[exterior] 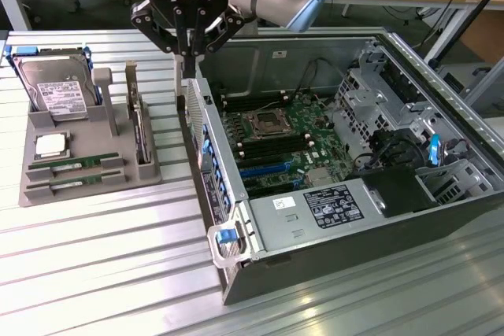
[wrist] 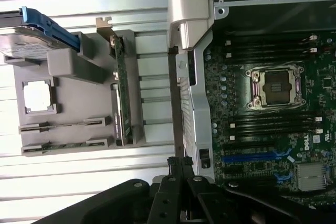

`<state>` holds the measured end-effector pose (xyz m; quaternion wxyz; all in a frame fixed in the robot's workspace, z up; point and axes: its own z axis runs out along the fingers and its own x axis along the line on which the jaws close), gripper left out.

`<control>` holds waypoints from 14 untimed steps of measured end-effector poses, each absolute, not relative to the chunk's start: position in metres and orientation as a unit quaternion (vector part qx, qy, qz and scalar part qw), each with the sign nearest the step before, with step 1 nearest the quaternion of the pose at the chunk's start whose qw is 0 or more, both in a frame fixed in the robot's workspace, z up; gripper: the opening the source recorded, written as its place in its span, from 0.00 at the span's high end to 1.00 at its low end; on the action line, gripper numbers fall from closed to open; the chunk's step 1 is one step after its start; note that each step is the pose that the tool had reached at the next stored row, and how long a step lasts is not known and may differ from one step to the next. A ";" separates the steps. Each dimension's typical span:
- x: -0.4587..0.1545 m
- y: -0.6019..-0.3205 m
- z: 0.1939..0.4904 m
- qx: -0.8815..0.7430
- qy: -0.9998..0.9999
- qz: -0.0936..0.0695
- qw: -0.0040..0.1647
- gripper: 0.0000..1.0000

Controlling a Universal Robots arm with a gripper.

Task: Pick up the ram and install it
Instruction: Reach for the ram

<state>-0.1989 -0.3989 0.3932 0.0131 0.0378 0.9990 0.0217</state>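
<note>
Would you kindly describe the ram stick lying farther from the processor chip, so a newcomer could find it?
On the exterior view's left, a grey holder tray sits beside the open computer case. At its end away from the hard drive lies the ram, a slim green stick in a slot; unlike its twin alongside, it lies farther from the square processor chip.

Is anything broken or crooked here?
Nothing looks broken or spilled. Both long green ram sticks lie straight in the grey plastic holder tray, and the open black computer case sits flat on the ribbed metal table.
</note>
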 end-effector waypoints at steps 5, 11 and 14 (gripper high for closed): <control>-0.204 -0.399 0.393 0.038 0.999 0.022 0.013 0.90; -0.209 -0.399 0.393 0.038 0.999 0.022 0.013 0.90; -0.212 -0.399 0.393 0.038 0.999 0.022 0.013 0.90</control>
